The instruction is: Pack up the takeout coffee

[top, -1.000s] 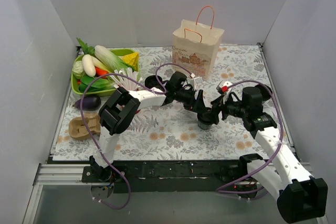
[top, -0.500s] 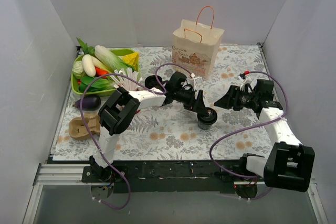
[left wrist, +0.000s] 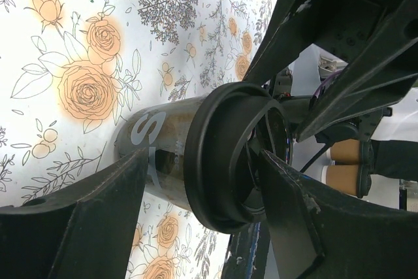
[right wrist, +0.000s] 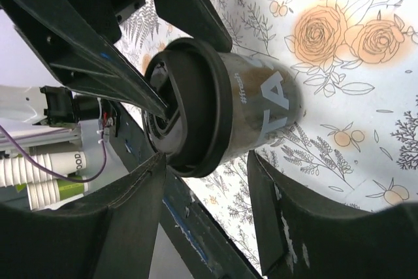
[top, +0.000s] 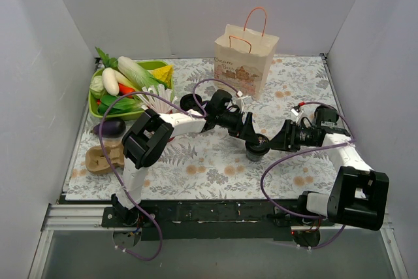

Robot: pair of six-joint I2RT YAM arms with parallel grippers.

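Since the picture before, the right gripper [top: 277, 140] has come down and toward the near side, back to the takeout coffee [top: 256, 151]. The left gripper [top: 253, 136] and the cup have kept their place. From above, the cup stands upright near the middle of the flowered table [top: 209, 171], between the two grippers. It is on the near side of the paper bag [top: 241, 63] and apart from it. The left gripper reaches it from the upper left, the right one from the right.

In the left wrist view the cup lies across the picture, with its lid [left wrist: 215, 161] to the right. The two fingers [left wrist: 78, 220] of this gripper are against it, one at the wall and one at the lid, so it is clamped on the cup.

In the right wrist view the cup fills the middle, lid to the left. The right fingers [right wrist: 111, 227] stand close against lid and wall; whether they already press, I cannot tell. One finger tip of the left gripper sits in the hollow of the lid.
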